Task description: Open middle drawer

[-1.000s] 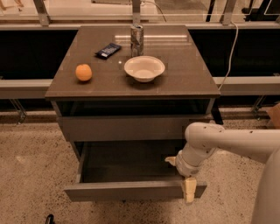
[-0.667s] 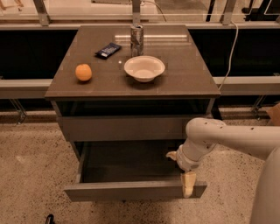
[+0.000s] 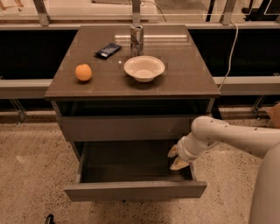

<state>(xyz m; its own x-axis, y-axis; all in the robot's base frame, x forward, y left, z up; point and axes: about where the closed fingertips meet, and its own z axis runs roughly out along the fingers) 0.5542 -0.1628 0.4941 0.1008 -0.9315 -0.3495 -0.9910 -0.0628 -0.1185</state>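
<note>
One camera looks steeply down from the front at the cabinet (image 3: 131, 89), claw (image 3: 176, 158) lower right.

Lab-like test space — speckled floor (image 3: 26, 175), metal railings (image 3: 41, 11), cabinet (image 3: 188, 83); fingers (image 3: 179, 164) in open drawer (image 3: 131, 190).

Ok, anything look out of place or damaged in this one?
Nothing stands out. The middle drawer sits pulled out and level, the claw hangs at its right end, and the bowl and orange rest on top.
</note>
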